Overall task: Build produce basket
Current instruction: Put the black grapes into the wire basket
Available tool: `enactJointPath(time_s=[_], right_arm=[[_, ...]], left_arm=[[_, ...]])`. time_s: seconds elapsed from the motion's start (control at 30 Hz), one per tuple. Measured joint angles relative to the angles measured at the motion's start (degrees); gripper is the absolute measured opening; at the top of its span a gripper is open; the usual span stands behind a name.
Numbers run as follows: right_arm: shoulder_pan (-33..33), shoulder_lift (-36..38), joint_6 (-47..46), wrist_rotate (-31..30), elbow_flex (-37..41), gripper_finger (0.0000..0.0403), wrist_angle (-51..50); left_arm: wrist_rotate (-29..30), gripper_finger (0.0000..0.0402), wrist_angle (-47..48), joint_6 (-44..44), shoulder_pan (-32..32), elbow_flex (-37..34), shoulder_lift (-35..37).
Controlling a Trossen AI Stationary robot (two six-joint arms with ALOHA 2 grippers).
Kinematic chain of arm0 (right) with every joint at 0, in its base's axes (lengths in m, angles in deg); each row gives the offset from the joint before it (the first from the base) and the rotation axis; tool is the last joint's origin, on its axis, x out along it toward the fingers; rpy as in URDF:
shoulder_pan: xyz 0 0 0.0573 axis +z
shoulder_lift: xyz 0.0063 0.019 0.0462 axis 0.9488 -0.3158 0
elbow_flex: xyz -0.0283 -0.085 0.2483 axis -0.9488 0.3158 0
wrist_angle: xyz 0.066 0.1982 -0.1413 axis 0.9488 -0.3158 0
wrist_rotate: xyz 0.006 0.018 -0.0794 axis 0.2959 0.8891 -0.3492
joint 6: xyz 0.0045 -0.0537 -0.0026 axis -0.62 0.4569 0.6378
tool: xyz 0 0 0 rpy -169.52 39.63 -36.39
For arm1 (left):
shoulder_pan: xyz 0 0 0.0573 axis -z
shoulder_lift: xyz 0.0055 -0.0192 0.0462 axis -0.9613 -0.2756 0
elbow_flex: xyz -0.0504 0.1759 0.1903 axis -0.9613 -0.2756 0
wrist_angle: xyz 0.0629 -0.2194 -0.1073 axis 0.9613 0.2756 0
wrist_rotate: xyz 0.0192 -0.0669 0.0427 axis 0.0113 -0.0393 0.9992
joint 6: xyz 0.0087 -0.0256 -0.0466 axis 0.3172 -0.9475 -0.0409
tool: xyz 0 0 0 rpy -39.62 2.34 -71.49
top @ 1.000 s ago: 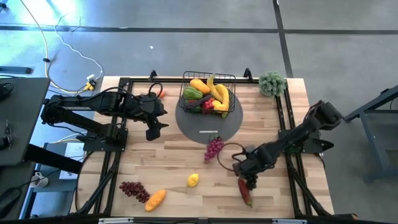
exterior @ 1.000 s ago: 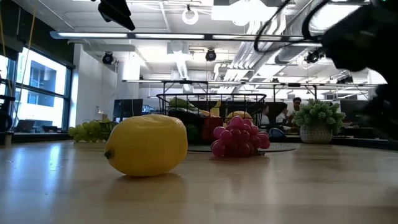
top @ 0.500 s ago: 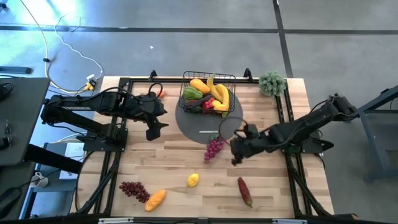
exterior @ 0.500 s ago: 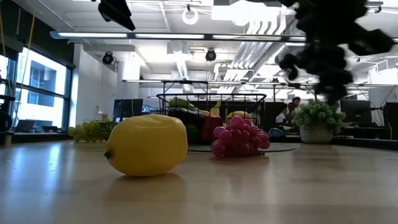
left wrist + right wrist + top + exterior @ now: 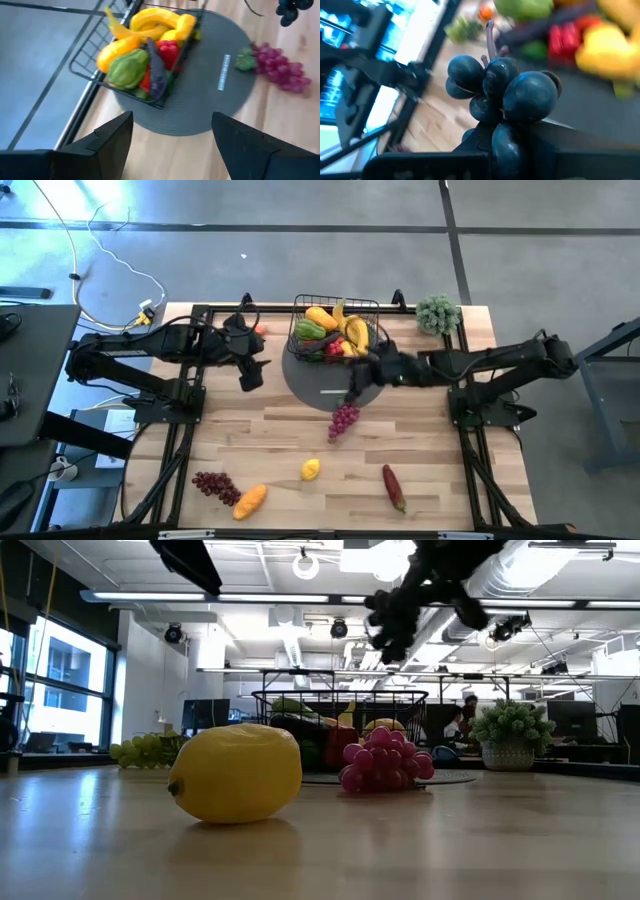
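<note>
The black wire basket [image 5: 335, 330] stands on a grey round disc [image 5: 318, 385] at the table's far middle, filled with bananas, an orange fruit, a green one and a red pepper [image 5: 167, 50]. My right gripper [image 5: 364, 373] hovers over the disc, just near of the basket, shut on a dark grape bunch [image 5: 502, 95] that also shows high in the low view [image 5: 395, 615]. My left gripper [image 5: 250, 375] waits open, left of the disc, with nothing between its fingers [image 5: 115, 140]. My right gripper holds the dark grape bunch at its lower part [image 5: 500, 137]; the berries themselves hide where the fingers meet it. The fingers slant down from the table's right side. The bunch is lifted clear above the disc, its stem [image 5: 491, 42] pointing away from the gripper.
A purple grape bunch [image 5: 343, 418] lies at the disc's near edge. Toward the near edge lie a lemon [image 5: 311, 469], a red pepper [image 5: 394, 487], a dark red grape bunch [image 5: 215, 484] and an orange vegetable [image 5: 250, 500]. A potted plant [image 5: 438, 313] stands far right.
My right gripper has risen from beside the red pepper at the near right and swung toward the far edge and the basket, carrying the dark grape bunch lifted clear of the table. It has tipped up from pointing steeply down. My left gripper has turned a little toward the basket.
</note>
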Motion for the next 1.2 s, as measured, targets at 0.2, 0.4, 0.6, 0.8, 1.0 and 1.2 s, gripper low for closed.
enactJointPath(time_s=[0.2,0.4,0.6,0.8,1.0,1.2], right_arm=[[-8.9,0.0,11.7,4.4,0.0,0.0002,9.0],[-17.9,0.0,21.3,9.0,0.0,0.0002,13.3],[-26.2,-0.1,29.7,12.7,0.0,0.0002,13.4],[-32.7,-3.4,33.6,19.0,0.0,0.0002,13.2],[-36.5,-9.1,31.0,24.9,0.0,0.0002,12.9],[-38.5,-12.6,28.9,29.3,0.0,0.0002,12.6]], left_arm=[[1.1,0.0259,-0.1,0.0,-3.9,0.0,0.0],[1.1,0.0259,-0.1,0.0,-7.7,0.0,0.0],[1.1,0.0259,-0.1,0.0,-11.1,0.0,0.0],[1.1,0.0259,-0.1,-0.1,-14.2,0.0,0.0],[1.1,0.0259,-0.1,-0.2,-16.7,0.0,0.0],[1.1,0.0259,-0.1,-0.2,-19.6,0.0,0.0]])
